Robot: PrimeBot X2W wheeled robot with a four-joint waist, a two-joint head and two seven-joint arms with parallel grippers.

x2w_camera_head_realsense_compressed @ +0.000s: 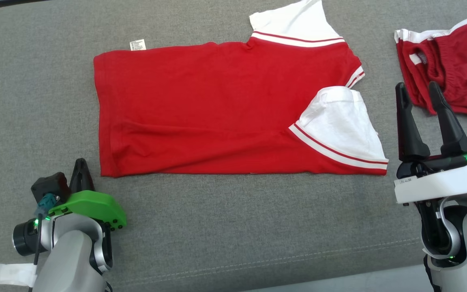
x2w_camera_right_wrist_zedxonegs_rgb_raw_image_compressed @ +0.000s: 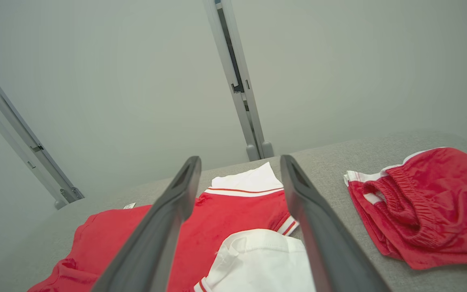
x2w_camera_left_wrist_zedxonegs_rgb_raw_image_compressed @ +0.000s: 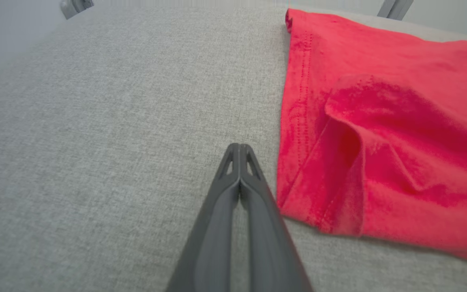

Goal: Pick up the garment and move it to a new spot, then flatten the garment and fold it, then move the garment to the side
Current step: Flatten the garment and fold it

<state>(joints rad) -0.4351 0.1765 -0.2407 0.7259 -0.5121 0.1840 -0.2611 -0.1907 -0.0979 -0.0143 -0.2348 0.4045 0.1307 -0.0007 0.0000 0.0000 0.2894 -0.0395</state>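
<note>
While the left gripper (x2w_camera_head_realsense_compressed: 80,164) keeps its two dark fingers pressed tight together with nothing between them, its grey forearm rises from the bottom corner of the head view, and a green cover (x2w_camera_head_realsense_compressed: 91,205) sits on the wrist behind the fingers. The tips point away from the robot, low over the grey fabric surface (x2w_camera_head_realsense_compressed: 233,235); whether they touch it cannot be told. The garment (x2w_camera_head_realsense_compressed: 201,121), a red shirt, lies spread flat ahead and to the right of those tips. In the left wrist view the left gripper (x2w_camera_left_wrist_zedxonegs_rgb_raw_image_compressed: 239,148) ends close beside the garment's (x2w_camera_left_wrist_zedxonegs_rgb_raw_image_compressed: 399,121) hemmed corner without touching it, and a small raised fold in the cloth stands just right of the tips.

At the opposite side, the right gripper (x2w_camera_head_realsense_compressed: 416,87) has its jaws spread wide and holds nothing. Its fingers point forward, and a pale cuff (x2w_camera_head_realsense_compressed: 440,186) wraps the wrist behind them. The garment's near white sleeve (x2w_camera_head_realsense_compressed: 339,121) lies just left of the fingers, apart from them. Crumpled red shorts (x2w_camera_head_realsense_compressed: 456,65) lie just ahead and to the right. In its own wrist view, the right gripper (x2w_camera_right_wrist_zedxonegs_rgb_raw_image_compressed: 239,160) frames the garment (x2w_camera_right_wrist_zedxonegs_rgb_raw_image_compressed: 233,207) between its fingers, while the red shorts (x2w_camera_right_wrist_zedxonegs_rgb_raw_image_compressed: 424,207) lie beyond the right-hand finger.
</note>
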